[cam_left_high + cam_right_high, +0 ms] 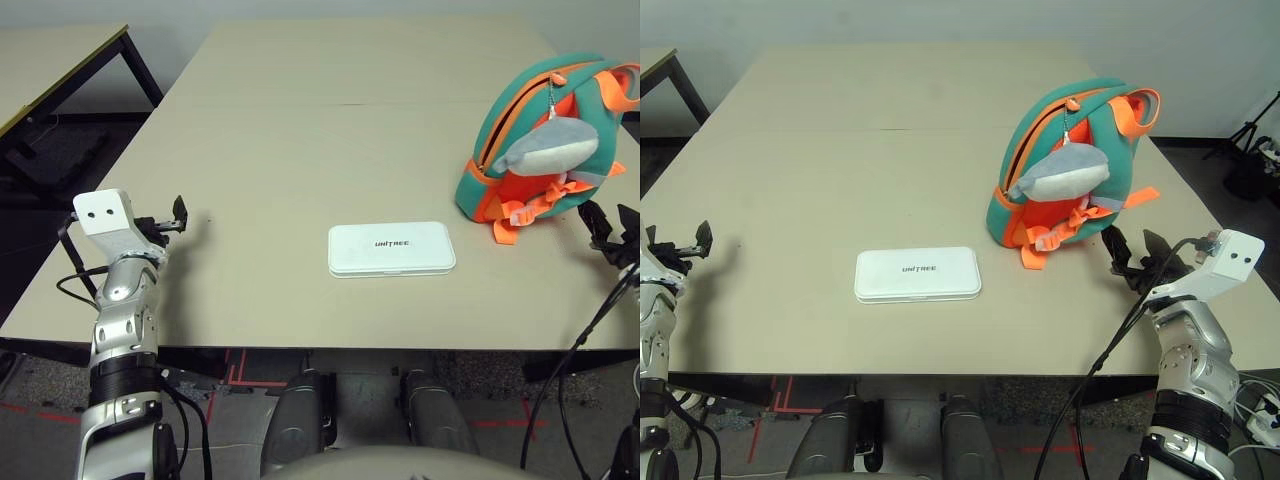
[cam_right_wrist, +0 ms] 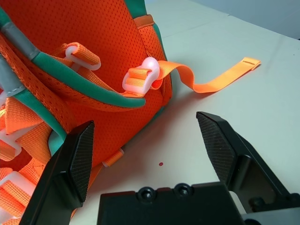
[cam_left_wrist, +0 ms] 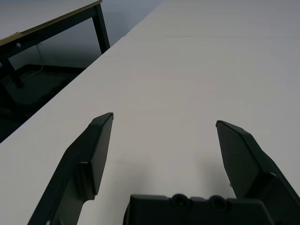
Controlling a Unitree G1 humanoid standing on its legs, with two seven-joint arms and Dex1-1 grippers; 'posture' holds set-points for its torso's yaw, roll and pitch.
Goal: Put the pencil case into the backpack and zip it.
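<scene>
The white pencil case (image 1: 391, 248) with black lettering lies flat near the table's front middle. To its right stands the teal and orange backpack (image 1: 1070, 160), upright, with a grey plush whale charm (image 1: 1060, 172) hanging on its front. My right gripper (image 1: 1135, 252) hovers open just right of the backpack's base, pointing at its orange back panel (image 2: 93, 42) and straps. At the table's front left, far from both things, my left gripper (image 1: 172, 216) is open over bare tabletop, with nothing between its fingers (image 3: 96, 150).
A loose orange strap (image 2: 220, 79) trails on the table beside the backpack. Another table (image 1: 60, 60) stands off to the left across a gap. The table's left edge (image 3: 70, 89) runs close to my left gripper.
</scene>
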